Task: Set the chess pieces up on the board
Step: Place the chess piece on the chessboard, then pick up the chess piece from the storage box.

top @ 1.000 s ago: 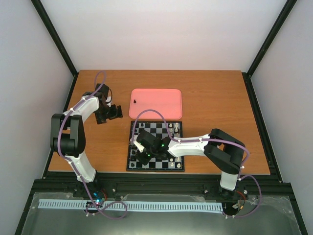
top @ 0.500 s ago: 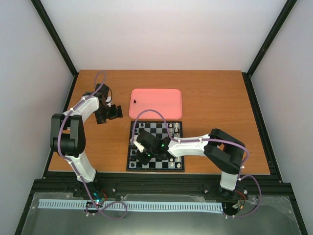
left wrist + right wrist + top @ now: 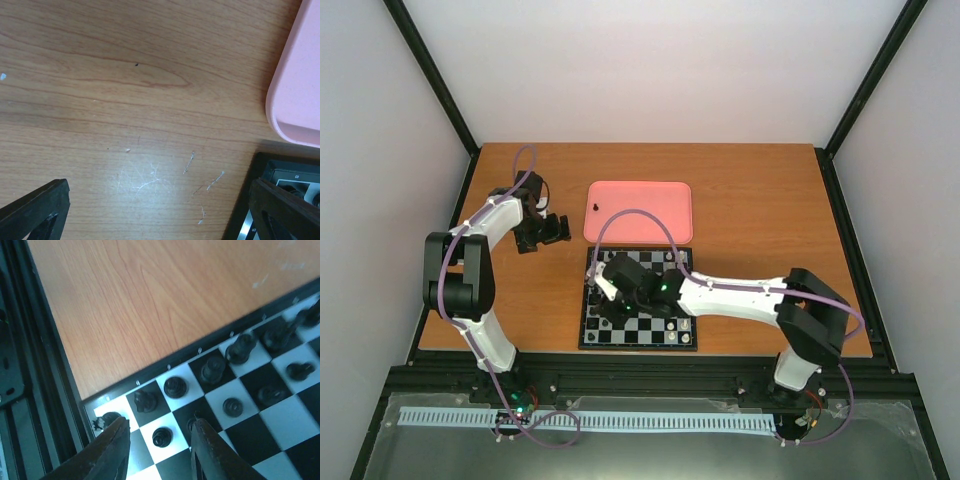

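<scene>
Right gripper (image 3: 160, 426), jaws spread and empty, has risen above the board (image 3: 638, 346). The black pawn (image 3: 161, 436) beneath stands placed, so it's probably off for the next piece.

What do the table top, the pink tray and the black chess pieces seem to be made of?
The table top: wood or wood-look laminate, matte; grain and fine scratches show. The pink tray: probably plastic, smooth, satin; rounded moulded rim. The black chess pieces: likely plastic, slightly glossy; small highlights on them.
</scene>
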Motion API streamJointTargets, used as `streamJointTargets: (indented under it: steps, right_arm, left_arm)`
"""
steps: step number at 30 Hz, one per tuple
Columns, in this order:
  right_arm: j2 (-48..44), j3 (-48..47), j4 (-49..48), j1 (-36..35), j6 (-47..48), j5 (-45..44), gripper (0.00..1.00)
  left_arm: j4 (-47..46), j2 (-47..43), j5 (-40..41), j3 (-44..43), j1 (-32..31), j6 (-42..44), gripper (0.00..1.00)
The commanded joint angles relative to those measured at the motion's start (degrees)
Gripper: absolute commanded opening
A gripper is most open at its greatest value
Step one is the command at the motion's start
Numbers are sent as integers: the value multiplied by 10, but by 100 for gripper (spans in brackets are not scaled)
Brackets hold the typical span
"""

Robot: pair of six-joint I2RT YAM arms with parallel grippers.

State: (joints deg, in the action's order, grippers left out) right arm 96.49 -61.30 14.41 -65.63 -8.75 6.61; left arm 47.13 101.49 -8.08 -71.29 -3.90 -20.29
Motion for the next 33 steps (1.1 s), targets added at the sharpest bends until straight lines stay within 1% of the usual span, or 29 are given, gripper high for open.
streamJointTargets:
  steps: [1,4,6,8,10,14,17,20,22,24,27,29,33]
  right_arm:
    - [-45,-41,41,-1,19,-34,42]
    - [-48,-78,68,21,16,-58,51]
    - [-35,-108,86,52,14,-56,52]
    - [-11,-139,95,84,16,-57,55]
    - [25,-179,107,116,24,-55,60]
    - [125,-295,132,165,35,-48,62]
    - [211,-399,170,187,42,-50,61]
    - [296,-501,202,205,40,-59,61]
    - [349,-563,222,220,33,-56,59]
    - [391,-616,235,233,26,-47,55]
    - [418,-653,239,256,3,-48,51]
    - [412,-643,235,275,-16,-53,48]
    - [383,-592,225,311,-18,-66,48]
  left_arm:
    - [0,-13,2,-16,1,7,100]
    - [1,-20,4,-14,1,8,100]
    - [2,-24,6,-12,1,8,100]
    - [2,-28,5,-9,1,8,100]
    - [1,-29,3,-9,1,8,100]
    - [3,-28,-3,-13,1,9,100]
    - [2,-28,-11,-15,1,5,100]
    - [2,-33,-2,-15,0,5,100]
    - [0,-37,-6,-12,0,3,100]
    - [-4,-37,-10,-10,-3,0,100]
    - [-7,-27,1,-24,-16,-4,100]
    - [-5,-13,13,-48,-31,-5,100]
    - [5,38,30,-121,-62,-8,100]
